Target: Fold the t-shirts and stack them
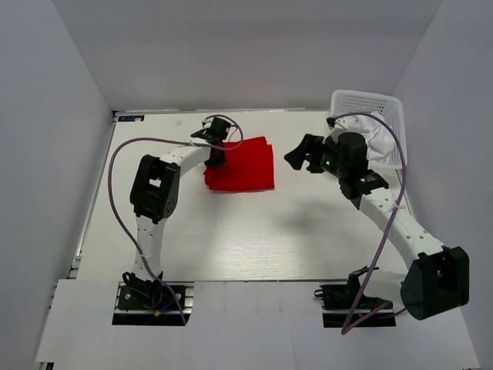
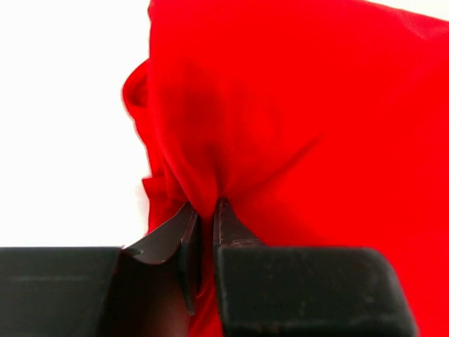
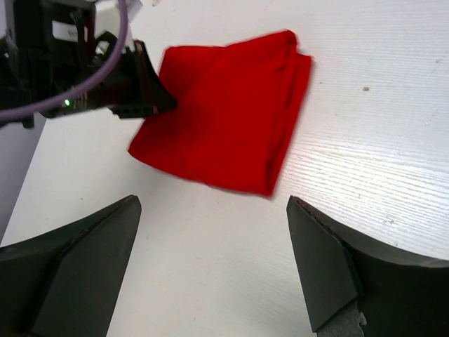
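folded red fabric t-shirt (image 1: pixel 240 164) | left gripper (image 2: pixel 205 210) jaws clamped on its bunched left edge | right gripper (image 1: pixel 299 156) jaws wide apart, empty, just right of shirt | shirt lies on white wooden table (image 1: pixel 254 231), far centre | white plastic mesh basket (image 1: pixel 368 104) far right

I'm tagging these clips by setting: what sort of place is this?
Likely a robotics lab cell: plain white panel walls enclose a white wood-grain table, two robot arms, left and right, are bolted at its near edge, and a folded red t-shirt and white plastic basket sit on it.
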### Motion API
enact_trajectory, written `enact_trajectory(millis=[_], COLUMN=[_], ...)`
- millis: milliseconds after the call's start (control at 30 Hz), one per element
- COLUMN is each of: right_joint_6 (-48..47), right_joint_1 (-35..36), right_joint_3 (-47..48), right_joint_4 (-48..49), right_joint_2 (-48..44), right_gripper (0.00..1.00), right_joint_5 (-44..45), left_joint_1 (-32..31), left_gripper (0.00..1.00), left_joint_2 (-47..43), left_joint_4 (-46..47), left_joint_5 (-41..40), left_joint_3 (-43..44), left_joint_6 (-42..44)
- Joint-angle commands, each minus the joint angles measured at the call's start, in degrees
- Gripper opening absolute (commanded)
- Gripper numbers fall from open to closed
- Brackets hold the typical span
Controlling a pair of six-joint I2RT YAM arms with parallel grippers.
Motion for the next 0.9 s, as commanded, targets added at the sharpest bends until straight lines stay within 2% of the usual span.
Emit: enact_trajectory(millis=[0,133,300,467,633,867], right_joint_6=[-1.70,-2.75,-3.37,-4.25,-5.39,-5.66], right_joint_1=[-0.10,-0.19,-0.19,-0.11,-0.28,-0.11], right_joint_3=[0.16,1.73,4.37,8.59,12.63,13.52], right_joint_4=[0.89,0.89,0.89,-1.03,-4.03,-6.05], right_joint_2=[0.86,4.53,9.12,13.85,16.24,16.86], right_gripper=[0.90,0.90,0.90,0.90,0.90,0.90], right_joint_5=[1.70,0.74,-0.49,-1.81,0.20,1.71], left_joint_1=[4.66,8.44,12.93,18.64,24.61,28.48], left_gripper=[0.00,0.00,0.00,0.00,0.00,0.00], left_joint_2=[2.09,2.71,2.18,3.32,8.24,11.85], left_joint_4=[-9.36,-5.25,7.93,22.69,22.20,24.56], left_joint_5=[-16.40,-20.02,-24.15,-21.89,-18.02,-13.96], left_joint_3=[6.59,7.93,6.44,3.19,12.21,17.42], left_joint_6=[6.81,18.39,34.49,50.90,54.98,58.76])
